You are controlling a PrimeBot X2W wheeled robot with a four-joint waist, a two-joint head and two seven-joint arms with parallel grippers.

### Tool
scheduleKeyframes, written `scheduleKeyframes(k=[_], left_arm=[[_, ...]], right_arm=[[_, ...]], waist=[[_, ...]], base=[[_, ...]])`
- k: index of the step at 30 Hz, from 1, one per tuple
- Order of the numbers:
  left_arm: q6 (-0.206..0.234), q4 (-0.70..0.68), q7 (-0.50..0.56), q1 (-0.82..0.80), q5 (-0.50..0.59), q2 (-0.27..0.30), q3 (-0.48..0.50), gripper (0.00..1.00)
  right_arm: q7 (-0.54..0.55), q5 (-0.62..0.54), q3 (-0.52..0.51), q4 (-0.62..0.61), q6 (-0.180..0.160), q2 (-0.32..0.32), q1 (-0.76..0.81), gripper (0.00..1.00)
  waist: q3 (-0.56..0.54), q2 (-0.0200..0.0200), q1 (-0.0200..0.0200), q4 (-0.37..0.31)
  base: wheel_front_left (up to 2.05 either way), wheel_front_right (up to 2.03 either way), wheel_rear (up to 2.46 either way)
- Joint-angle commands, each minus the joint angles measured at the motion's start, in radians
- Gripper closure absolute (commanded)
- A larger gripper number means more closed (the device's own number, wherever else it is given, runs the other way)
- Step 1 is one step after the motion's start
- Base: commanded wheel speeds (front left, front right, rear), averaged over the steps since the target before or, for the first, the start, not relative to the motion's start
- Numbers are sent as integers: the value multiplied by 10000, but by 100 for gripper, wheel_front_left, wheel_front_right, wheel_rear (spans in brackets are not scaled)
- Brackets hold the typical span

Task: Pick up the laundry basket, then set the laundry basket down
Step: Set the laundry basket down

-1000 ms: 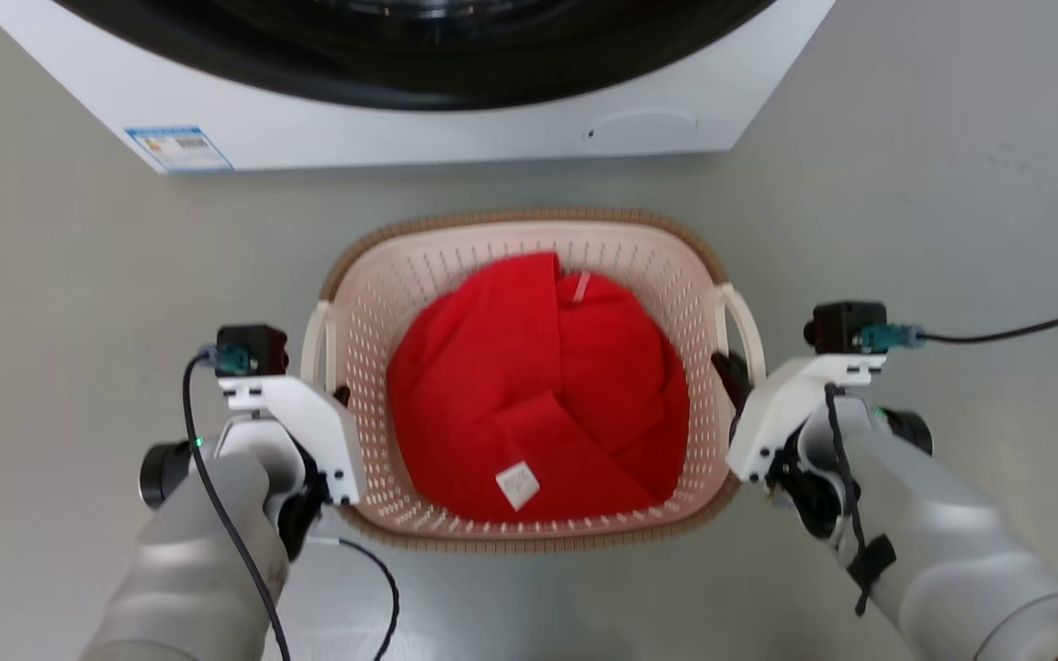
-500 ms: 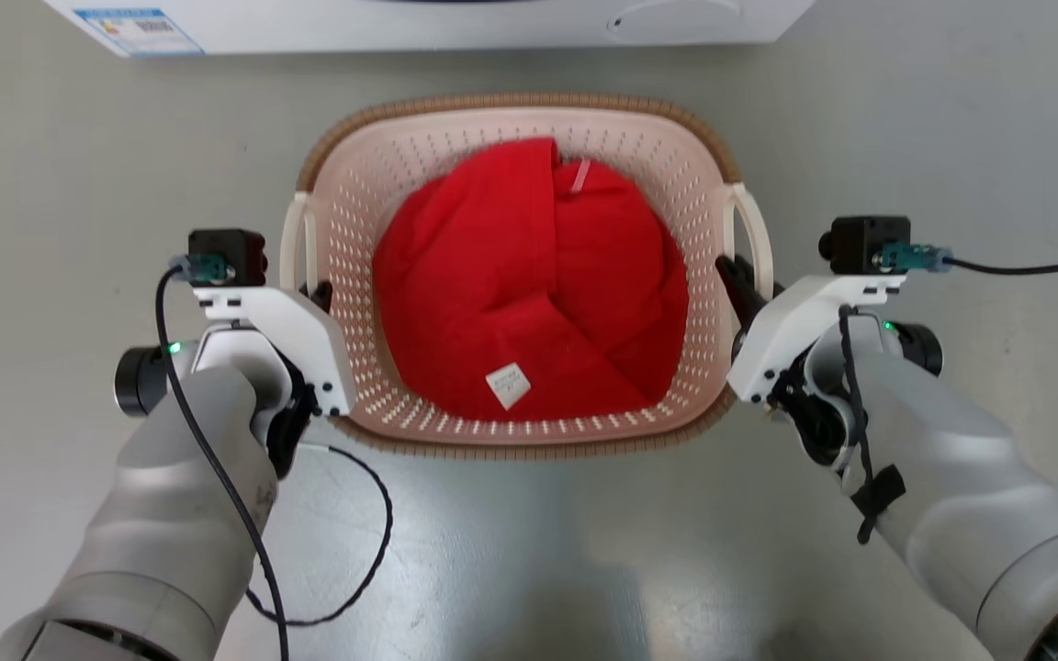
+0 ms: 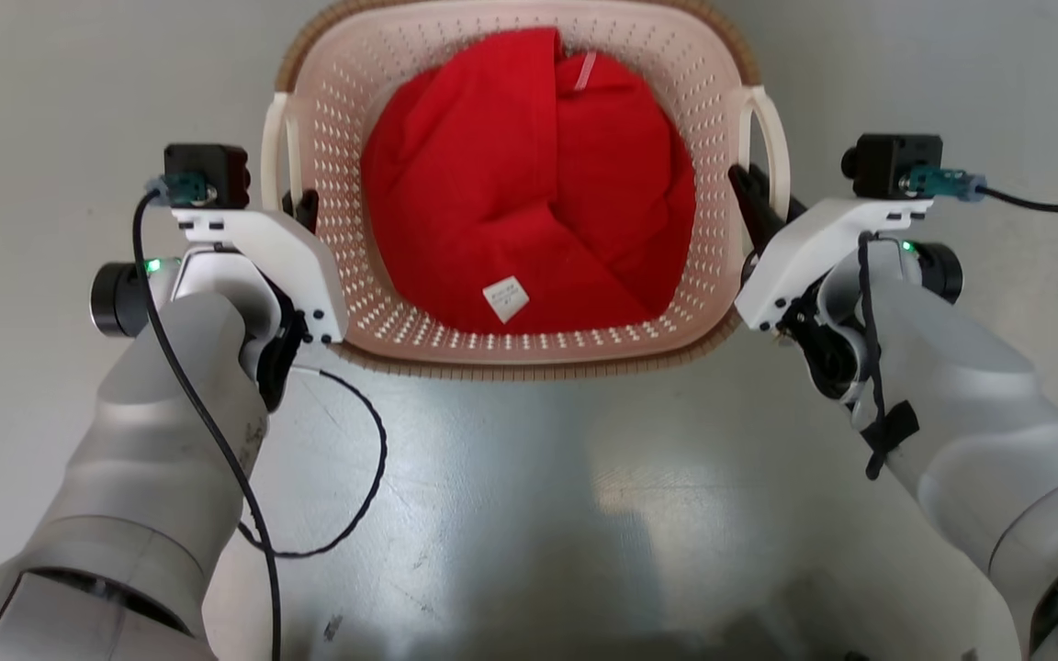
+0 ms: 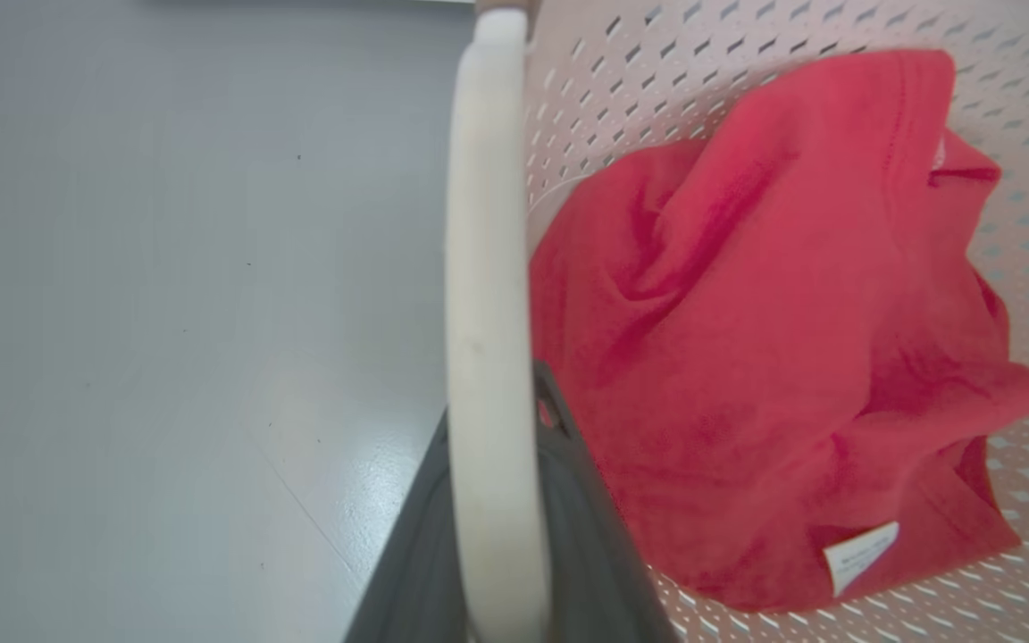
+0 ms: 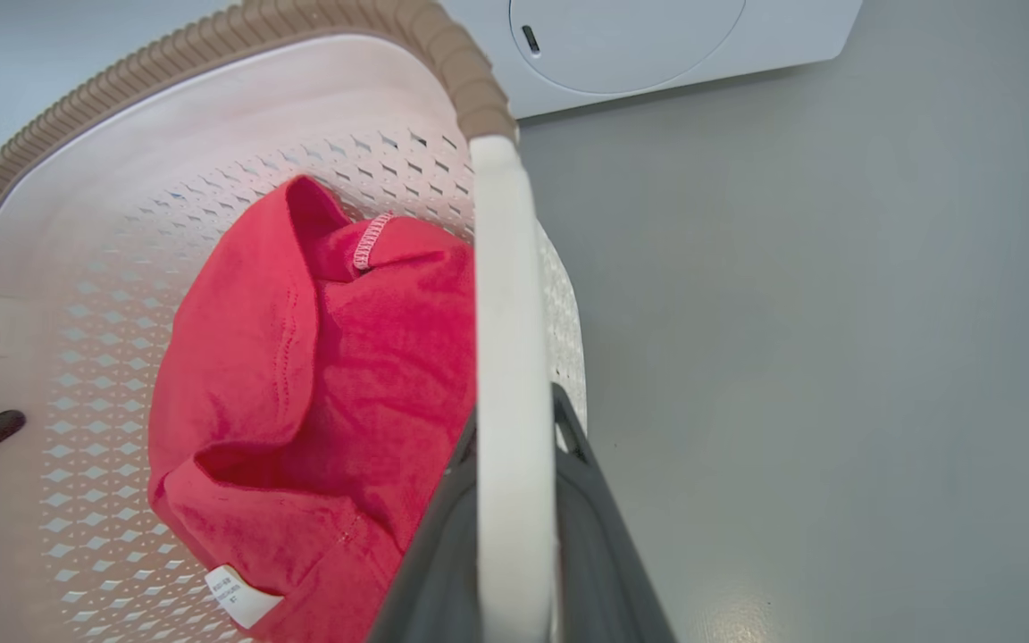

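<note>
Where my left gripper meets the laundry basket, I find its two dark fingers closed on the white left handle, one finger on either side of the bar, as the left wrist view confirms. My right gripper is in the same condition: its fingers are clamped on the white right handle, the bar running up between them in the right wrist view. Both handles stand upright at the basket's short sides. The basket sits between my two forearms, at the top middle of the head view, with its far end cut off by the frame edge. Its cream perforated walls are intact as far as I can see, and the brown woven-look rim runs round the top. Inside lies a crumpled red garment, filling most of the bottom, with a small white label toward the near wall. Below and around the basket is a grey, glossy floor; I cannot tell whether the basket's base touches it. A black cable loops from my left wrist. A white washing machine stands beyond the basket's far end.
</note>
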Motion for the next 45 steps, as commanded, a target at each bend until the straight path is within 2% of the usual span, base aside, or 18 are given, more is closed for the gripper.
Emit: scheduleKeyframes(k=[1, 19, 40, 41, 42, 43, 44, 45], left_arm=[[93, -94, -139, -171, 139, 361, 89, 100], [213, -84, -380, -987, 103, 437, -29, 100], [351, -79, -572, -1213, 38, 423, -183, 100], [347, -79, -575, -1210, 32, 423, -189, 100], [340, -78, -574, -1208, 21, 423, -193, 94], [329, -78, -563, -1206, 4, 421, -192, 65], [325, -78, -560, -1210, -12, 422, -190, 2], [329, -78, -562, -1217, -21, 425, -191, 0]], right_arm=[[-221, 74, 76, -159, 163, 124, 141, 100], [-620, 397, 374, -51, 163, 148, -593, 100], [-753, 633, 712, 37, 163, 259, -936, 100], [-756, 645, 726, 39, 163, 265, -936, 93], [-759, 656, 739, 44, 163, 270, -937, 75], [-763, 666, 750, 55, 163, 276, -939, 39], [-765, 680, 757, 73, 163, 284, -942, 0], [-768, 696, 761, 96, 163, 293, -946, 0]], waist=[[143, 0, 0, 34], [974, 0, 0, 75], [1315, 0, 0, 116], [1320, 0, 0, 113], [1325, 0, 0, 110], [1332, 0, 0, 107], [1341, 0, 0, 105], [1351, 0, 0, 104]], base=[[0, 0, 0], [0, 0, 0], [0, 0, 0], [0, 0, 0], [0, 0, 0], [0, 0, 0], [0, 0, 0], [0, 0, 0]])
